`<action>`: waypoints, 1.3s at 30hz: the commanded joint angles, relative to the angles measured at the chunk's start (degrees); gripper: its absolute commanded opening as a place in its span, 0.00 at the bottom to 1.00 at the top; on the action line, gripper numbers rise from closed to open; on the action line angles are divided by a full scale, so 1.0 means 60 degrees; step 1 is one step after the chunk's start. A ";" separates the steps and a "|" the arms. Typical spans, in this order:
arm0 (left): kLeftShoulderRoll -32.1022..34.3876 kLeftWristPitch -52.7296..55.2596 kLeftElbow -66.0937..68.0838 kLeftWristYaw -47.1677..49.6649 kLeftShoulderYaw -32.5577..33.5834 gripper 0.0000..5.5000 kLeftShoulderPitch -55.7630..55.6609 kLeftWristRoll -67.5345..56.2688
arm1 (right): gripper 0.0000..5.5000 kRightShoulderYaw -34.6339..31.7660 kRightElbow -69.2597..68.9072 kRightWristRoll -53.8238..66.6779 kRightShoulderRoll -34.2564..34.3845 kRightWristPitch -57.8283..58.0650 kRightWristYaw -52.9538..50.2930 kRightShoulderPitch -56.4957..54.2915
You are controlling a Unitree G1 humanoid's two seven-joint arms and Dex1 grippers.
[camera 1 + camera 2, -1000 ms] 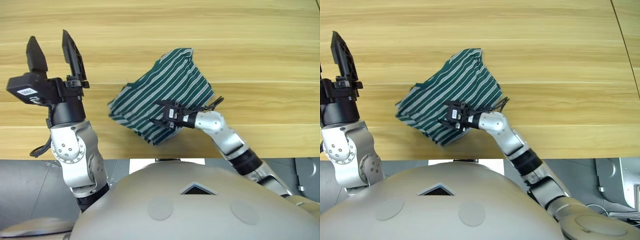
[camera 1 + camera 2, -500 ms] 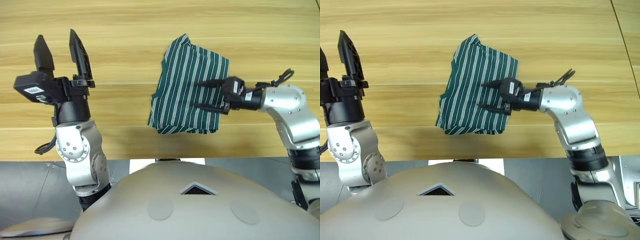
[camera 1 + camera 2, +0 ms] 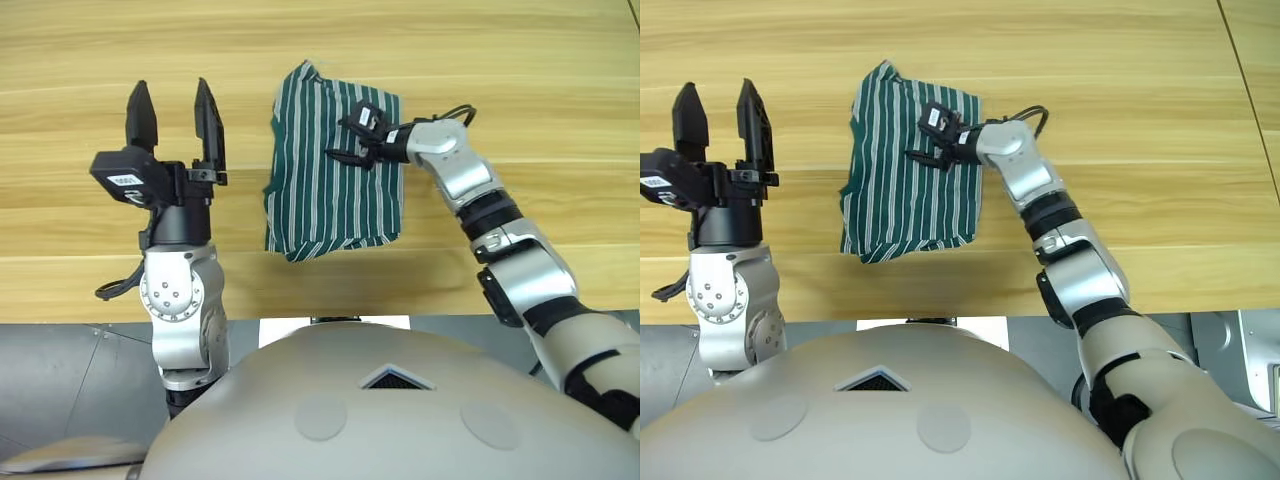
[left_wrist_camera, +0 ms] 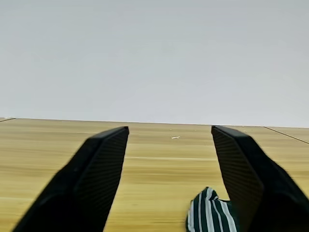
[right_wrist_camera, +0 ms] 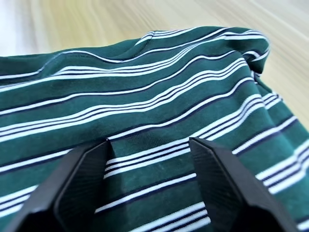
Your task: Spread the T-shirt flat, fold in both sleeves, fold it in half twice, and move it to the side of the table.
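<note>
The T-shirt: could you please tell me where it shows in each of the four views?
Left eye view: the T-shirt lies folded near the centre.
Right eye view: the T-shirt lies left of centre.
Left wrist view: a corner of the T-shirt sits next to one finger of the left gripper.
Right wrist view: the T-shirt is close up, beneath the right gripper.
Shared landmark: the wooden table.

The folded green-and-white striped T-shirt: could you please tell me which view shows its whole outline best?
The left eye view: the green striped T-shirt shows edge to edge; the right eye view matches. The right wrist view gives a close patch of stripes, the left wrist view a small corner.
</note>
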 commanded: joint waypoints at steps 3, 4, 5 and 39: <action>0.0226 -0.0043 0.0116 -0.0097 -0.0113 0.56 0.0043 0.0201 | 0.56 0.0419 0.1416 -0.1171 0.0355 -0.0723 -0.0857 -0.0128; 0.0298 -0.0036 0.0119 -0.0120 -0.0111 0.56 0.0048 0.0246 | 0.56 0.0272 0.1147 -0.1125 0.0202 -0.0853 -0.0871 -0.0182; 0.0448 0.0008 0.0098 -0.0191 -0.0067 0.56 0.0049 0.0319 | 0.56 0.0039 0.0528 -0.0960 -0.0071 -0.0845 -0.0698 -0.0130; 0.9233 -0.1895 0.2537 -0.8358 -0.0518 0.87 -0.0603 0.3479 | 0.74 0.0062 -0.6295 -0.1716 -0.4999 -0.3899 0.3244 0.3740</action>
